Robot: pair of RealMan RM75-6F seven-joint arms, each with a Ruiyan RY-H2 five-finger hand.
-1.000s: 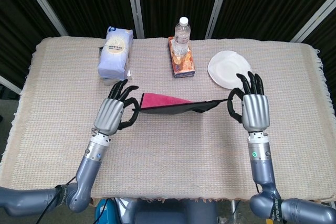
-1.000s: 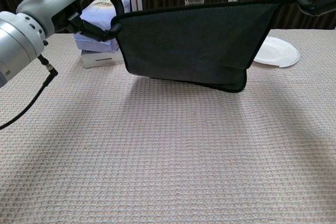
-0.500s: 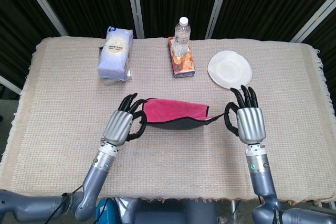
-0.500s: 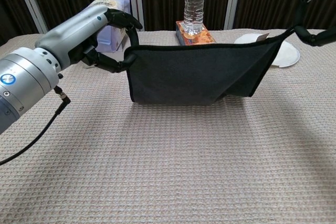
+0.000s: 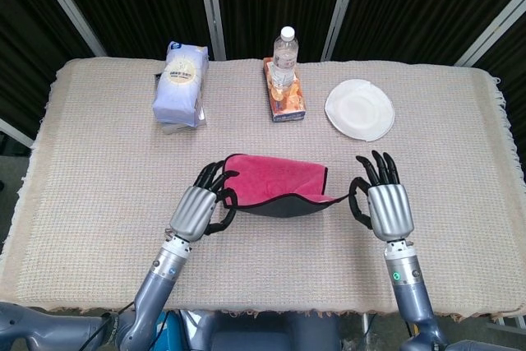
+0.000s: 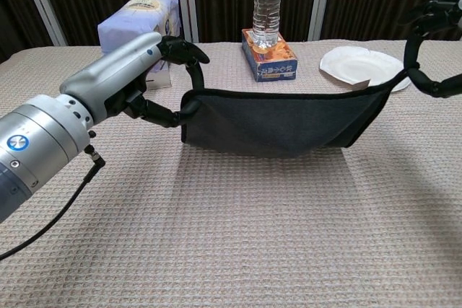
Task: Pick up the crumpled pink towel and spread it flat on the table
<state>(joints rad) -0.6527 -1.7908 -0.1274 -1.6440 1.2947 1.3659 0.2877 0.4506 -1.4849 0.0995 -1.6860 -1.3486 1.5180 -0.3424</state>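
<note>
- Between the two hands, near the front middle of the table (image 5: 99, 170), hangs the pink towel (image 5: 275, 184), stretched out; its underside reads dark grey in the chest view (image 6: 278, 124).
- Its far edge rests on the cloth-covered table, while the near edge is held up off it and sags a little in the middle.
- At the towel's left corner, the left hand (image 5: 200, 207) grips the fabric with its fingers curled around the edge.
- At the right corner, the right hand (image 5: 385, 203) pinches the fabric between thumb and a finger, the other fingers spread upward.
- Along the back of the table stand a blue-white tissue pack (image 5: 182, 81), an orange box (image 5: 284, 94) with a water bottle (image 5: 284, 55) on top of it, and a white paper plate (image 5: 359, 108), which lies bare.
</note>
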